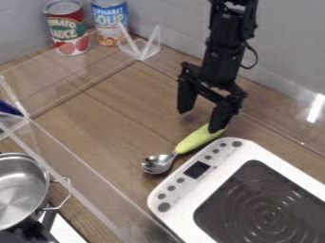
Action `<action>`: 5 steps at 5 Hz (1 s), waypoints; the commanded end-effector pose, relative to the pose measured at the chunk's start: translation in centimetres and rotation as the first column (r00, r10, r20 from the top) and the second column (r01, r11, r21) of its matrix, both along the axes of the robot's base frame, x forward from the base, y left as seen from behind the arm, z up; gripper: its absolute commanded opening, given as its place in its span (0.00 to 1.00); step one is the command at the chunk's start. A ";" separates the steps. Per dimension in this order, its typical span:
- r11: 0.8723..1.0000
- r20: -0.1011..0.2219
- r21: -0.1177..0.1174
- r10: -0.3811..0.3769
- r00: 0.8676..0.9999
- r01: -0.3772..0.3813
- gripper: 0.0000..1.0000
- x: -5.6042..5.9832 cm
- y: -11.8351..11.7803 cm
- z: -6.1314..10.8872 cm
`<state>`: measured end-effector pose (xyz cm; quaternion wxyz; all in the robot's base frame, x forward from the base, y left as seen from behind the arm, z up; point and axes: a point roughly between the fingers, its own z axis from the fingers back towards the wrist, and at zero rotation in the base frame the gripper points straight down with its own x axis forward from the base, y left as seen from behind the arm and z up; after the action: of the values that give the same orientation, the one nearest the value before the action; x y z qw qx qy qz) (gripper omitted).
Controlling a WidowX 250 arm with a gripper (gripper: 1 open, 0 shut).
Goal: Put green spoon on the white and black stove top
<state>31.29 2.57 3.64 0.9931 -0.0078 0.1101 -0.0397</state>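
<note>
Gripper (pixel 203 106) wide open, empty | green spoon (pixel 184 147) just below

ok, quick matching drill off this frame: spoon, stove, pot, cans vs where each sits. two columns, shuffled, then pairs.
Things:
1. spoon
2. stove
3. pot
4. cans

Places:
A. back left, against the wall
B. bottom right
C. on the table by the stove's upper left edge, under the open gripper
D. bottom left

Pairs: 1-C, 2-B, 3-D, 4-A
</note>
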 end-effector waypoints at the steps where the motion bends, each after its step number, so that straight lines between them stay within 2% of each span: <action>1: 0.999 0.038 0.004 -0.034 0.999 0.033 1.00 1.4 1.4 1.5; 5: 0.996 0.003 -0.024 -0.084 0.996 0.084 1.00 -0.3 1.5 1.9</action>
<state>30.67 3.16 3.39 0.9856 -0.0209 0.1407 -0.0913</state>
